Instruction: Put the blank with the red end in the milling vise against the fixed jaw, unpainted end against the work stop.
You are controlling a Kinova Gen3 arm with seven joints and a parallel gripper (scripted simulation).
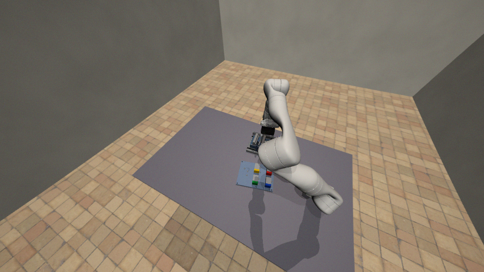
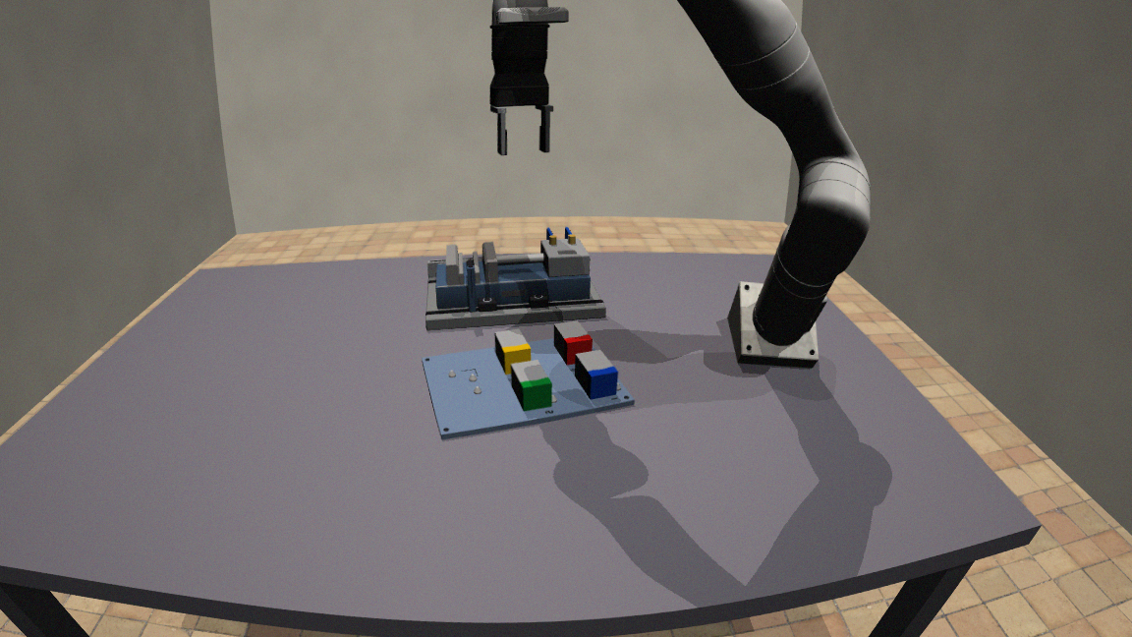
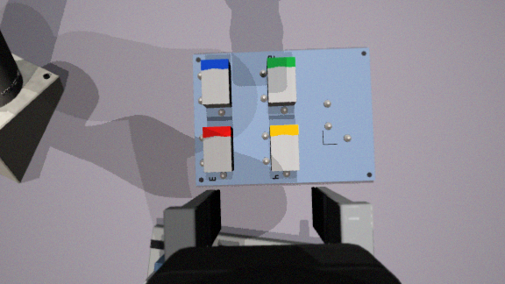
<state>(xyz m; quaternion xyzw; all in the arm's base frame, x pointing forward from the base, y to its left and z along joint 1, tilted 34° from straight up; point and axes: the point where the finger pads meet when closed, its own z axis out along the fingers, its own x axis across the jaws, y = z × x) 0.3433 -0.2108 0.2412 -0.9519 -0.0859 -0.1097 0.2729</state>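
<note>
The red-ended blank [image 1: 268, 172] [image 2: 573, 342] [image 3: 217, 151] lies on the blue plate [image 1: 244, 181] [image 2: 467, 412] [image 3: 346, 79], with the blue-ended [image 1: 268, 182] [image 2: 595, 374] [image 3: 216, 85], green-ended [image 1: 255, 179] [image 2: 531, 383] [image 3: 281, 83] and yellow-ended [image 1: 256, 168] [image 2: 513, 352] [image 3: 285, 149] blanks, each apart. The milling vise [image 1: 254, 143] [image 2: 514, 286] stands behind the plate; its fixed jaw [image 2: 453, 264] is at the left in the exterior view. No blank shows between the jaws, though the bars are hidden. My gripper [image 2: 523, 151] [image 3: 266, 208] is open and empty, high above the vise.
The arm's base [image 2: 779, 340] [image 3: 26, 127] stands right of the plate in the exterior view. Blue hose fittings [image 2: 558, 234] rise from the vise's right end block. Small pins [image 2: 472, 376] [image 3: 327, 103] stand on the plate. The arm hides part of the vise in the top view.
</note>
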